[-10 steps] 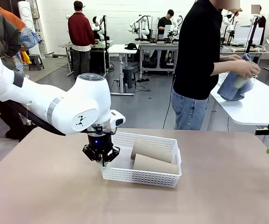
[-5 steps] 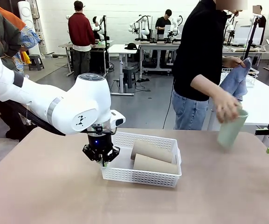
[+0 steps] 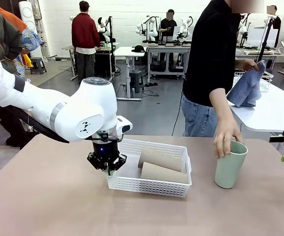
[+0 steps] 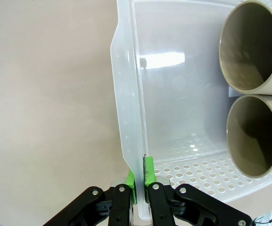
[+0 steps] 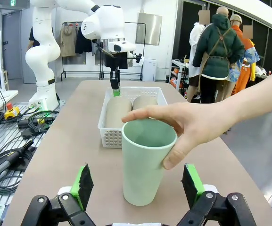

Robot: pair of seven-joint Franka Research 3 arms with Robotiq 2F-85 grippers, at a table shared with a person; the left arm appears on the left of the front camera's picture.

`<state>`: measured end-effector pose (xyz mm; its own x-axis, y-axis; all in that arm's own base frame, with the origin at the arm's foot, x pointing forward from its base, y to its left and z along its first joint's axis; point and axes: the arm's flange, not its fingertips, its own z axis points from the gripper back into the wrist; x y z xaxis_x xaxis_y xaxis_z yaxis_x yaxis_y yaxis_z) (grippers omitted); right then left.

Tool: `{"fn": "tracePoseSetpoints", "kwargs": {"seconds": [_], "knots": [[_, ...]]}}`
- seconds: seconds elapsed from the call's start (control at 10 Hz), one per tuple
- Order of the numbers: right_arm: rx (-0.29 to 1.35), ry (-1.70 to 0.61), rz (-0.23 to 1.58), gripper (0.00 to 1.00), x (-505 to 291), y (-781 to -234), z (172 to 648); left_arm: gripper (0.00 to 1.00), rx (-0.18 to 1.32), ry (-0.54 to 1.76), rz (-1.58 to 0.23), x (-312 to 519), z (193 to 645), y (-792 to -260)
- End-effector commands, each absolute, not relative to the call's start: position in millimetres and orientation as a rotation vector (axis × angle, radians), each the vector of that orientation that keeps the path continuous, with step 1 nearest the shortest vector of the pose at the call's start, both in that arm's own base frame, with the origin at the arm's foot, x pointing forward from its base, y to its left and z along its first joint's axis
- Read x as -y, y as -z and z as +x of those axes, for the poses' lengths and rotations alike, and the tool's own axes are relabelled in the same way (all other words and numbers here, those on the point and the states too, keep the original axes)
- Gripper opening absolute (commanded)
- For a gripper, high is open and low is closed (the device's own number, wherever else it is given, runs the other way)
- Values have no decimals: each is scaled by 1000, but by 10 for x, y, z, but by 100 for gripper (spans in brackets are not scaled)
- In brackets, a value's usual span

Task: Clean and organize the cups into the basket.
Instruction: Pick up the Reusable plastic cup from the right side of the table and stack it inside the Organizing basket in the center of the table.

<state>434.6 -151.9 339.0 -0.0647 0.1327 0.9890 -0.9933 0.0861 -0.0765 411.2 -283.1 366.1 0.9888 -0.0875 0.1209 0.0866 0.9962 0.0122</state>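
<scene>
white basket (image 3: 149, 185) sits on the table (image 3: 43, 196). two brown cups (image 3: 160, 158) lie on their sides in the basket's right half, side by side and touching. in the left wrist view their open mouths face the basket's bare left half.

left gripper (image 3: 107, 167) hangs straight down at the basket's left end. its green pads (image 4: 148, 170) are clenched on that end wall, one inside the basket and one outside.

mint cup (image 3: 230, 164) stands upright on the table, mouth up, to the right of the basket and apart from it. a person's hand (image 3: 226, 140) grips its rim from above, fingers over the edge and thumb on the side.

right gripper (image 5: 138, 184) is further right of the basket than the mint cup, low over the table and pointing at the cup. its fingers are spread wide and grasp nothing. the cup stands ahead between them, and the pads do not touch it.

the person stands at the far side of the table, beyond the basket and to its right. the other hand holds a blue cloth (image 3: 247, 88) up, well above and right of the basket.
</scene>
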Motion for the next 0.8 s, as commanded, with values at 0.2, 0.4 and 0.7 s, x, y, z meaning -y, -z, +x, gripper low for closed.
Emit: {"fn": "tracePoseSetpoints", "kwargs": {"seconds": [0.2, 0.4, 0.7], "knots": [[1205, -1252, 1012, 100, 1519, -3390, 4346, 0, 137, 94, 1, 2839, 4112, -3687], [1137, -1308, 1049, 100, 1412, -3147, 4506, 0, 137, 94, 1, 2839, 4112, -3687], [1076, -1346, 1041, 100, 1305, -2808, 4683, 0, 137, 94, 1, 2839, 4112, -3687]]}}
